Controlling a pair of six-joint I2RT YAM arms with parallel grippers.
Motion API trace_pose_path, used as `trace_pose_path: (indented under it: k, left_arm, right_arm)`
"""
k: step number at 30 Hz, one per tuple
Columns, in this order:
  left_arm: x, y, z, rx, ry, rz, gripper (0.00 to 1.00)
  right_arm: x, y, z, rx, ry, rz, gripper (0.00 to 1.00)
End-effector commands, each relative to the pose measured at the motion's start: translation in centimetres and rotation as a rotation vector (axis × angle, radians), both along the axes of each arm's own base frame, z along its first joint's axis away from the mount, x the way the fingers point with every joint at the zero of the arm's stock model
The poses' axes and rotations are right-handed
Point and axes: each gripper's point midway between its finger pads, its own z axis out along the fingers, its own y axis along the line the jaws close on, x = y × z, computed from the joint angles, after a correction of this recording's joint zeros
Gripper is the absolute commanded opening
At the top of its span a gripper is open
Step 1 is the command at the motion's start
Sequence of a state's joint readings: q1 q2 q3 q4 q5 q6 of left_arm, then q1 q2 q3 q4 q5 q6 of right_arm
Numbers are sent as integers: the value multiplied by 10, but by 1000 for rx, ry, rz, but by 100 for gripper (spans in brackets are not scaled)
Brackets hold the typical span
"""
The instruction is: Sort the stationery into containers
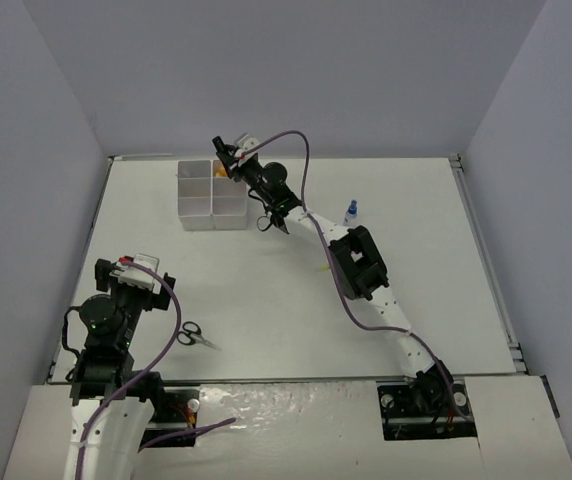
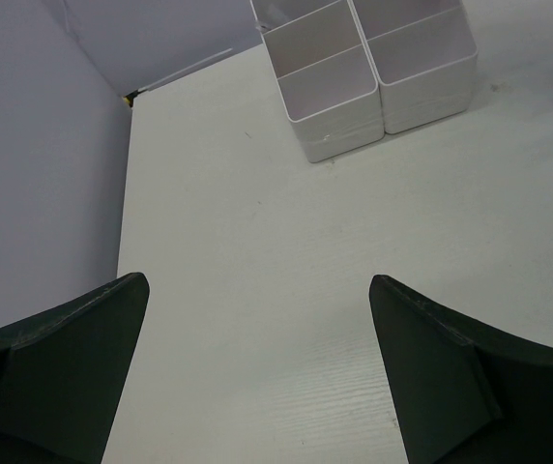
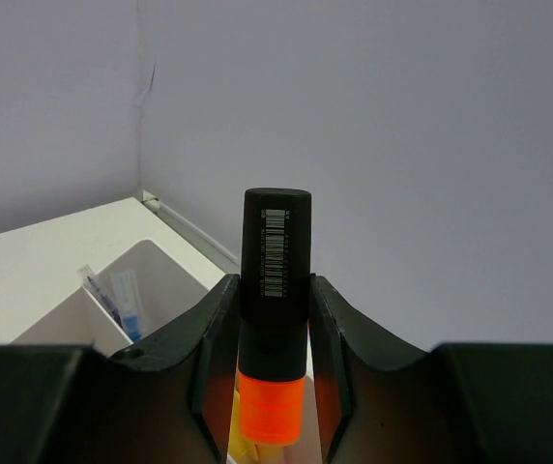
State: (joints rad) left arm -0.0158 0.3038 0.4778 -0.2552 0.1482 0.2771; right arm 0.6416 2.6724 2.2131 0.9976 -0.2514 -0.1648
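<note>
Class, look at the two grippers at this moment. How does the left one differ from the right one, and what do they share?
The left gripper stands wide open and empty; the right gripper is shut on an orange marker with a black cap. The left gripper hangs over bare table near its base; the right gripper reaches far out above the white containers. Both are dark and two-fingered.

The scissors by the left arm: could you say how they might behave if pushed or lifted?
The scissors lie flat on the smooth table, so they would probably slide, not roll. Thin blades look rigid, likely metal. The looped black handles seem the thicker, easier grip.
</note>
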Motion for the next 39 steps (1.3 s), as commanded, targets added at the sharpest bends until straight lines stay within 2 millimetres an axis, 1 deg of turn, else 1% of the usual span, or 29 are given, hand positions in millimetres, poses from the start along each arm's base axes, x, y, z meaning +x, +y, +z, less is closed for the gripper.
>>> trace_pose_path:
  k: [1, 5, 6, 8, 10, 12, 20, 22, 25, 27, 29, 31, 32, 33, 35, 38, 39]
  left_arm:
    - [6, 3, 29, 2, -86, 15, 97]
    - [5, 4, 30, 2, -92, 16, 97]
    - [5, 4, 31, 2, -93, 16, 97]
    - [5, 3, 30, 2, -91, 15, 97]
    - [5, 3, 29, 1, -90, 11, 97]
    - [5, 3, 29, 1, -91, 11, 97]
    - [4, 3, 29, 4, -91, 11, 97]
    - [4, 3, 29, 4, -88, 10, 97]
    - [5, 2, 29, 4, -88, 4, 97]
    - [5, 1, 28, 7, -86, 0, 97]
    - [5, 7, 26, 9, -79, 21, 97]
    - [5, 4, 25, 13, -69, 3, 97]
    - [5, 2, 26, 24, -66, -15, 97]
    - [5, -1, 26, 40, -59, -41, 97]
    - [1, -12, 27, 128, -13, -142, 97]
    - [-15, -18, 14, 268, 189, -276, 97]
    - [-18, -16, 24, 293, 232, -290, 97]
  right_arm:
    - [-4, -11, 50, 84, -162, -25, 0]
    - [-2, -13, 49, 87, -147, -39, 0]
    - [-3, -14, 49, 90, -141, -41, 2]
    - [-4, -16, 53, 103, -133, -44, 16]
    - [-7, -16, 53, 102, -127, -41, 25]
    - [-9, -18, 53, 102, -126, -39, 28]
    - [-14, -21, 61, 140, -111, -29, 50]
    - [-17, -22, 71, 151, -118, -20, 54]
    - [-27, -24, 97, 177, -144, -7, 56]
    - [-39, -27, 119, 198, -167, 3, 58]
    - [-52, -30, 137, 216, -186, 11, 59]
    - [-65, -34, 156, 233, -193, 20, 61]
    - [-77, -39, 173, 255, -179, 33, 61]
    - [-86, -39, 181, 269, -156, 43, 61]
    - [-102, -44, 187, 255, -69, 60, 63]
    - [-126, -62, 195, 212, 23, 42, 65]
    - [-134, -70, 194, 197, 69, 32, 67]
